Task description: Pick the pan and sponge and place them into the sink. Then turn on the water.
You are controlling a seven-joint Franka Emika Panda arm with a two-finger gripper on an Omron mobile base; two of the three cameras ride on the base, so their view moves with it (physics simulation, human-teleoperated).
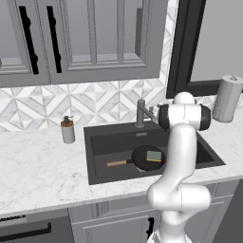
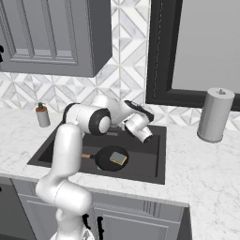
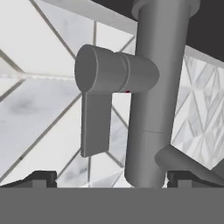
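While the pan [image 1: 148, 157] lies in the sink [image 1: 99, 142] with the sponge [image 1: 153, 155] on it, what remains is the water; the gripper [image 3: 111, 177], jaws spread wide and holding nothing, faces the faucet [image 3: 159, 87] at close range; the lever [image 3: 96, 124] hangs above the left half of the gap between the jaws in the hand view, its flat blade pointing down the picture, the post straight ahead; behind stands the patterned tile wall [image 3: 35, 100]; white marble counter [image 1: 42, 171] surrounds the basin.
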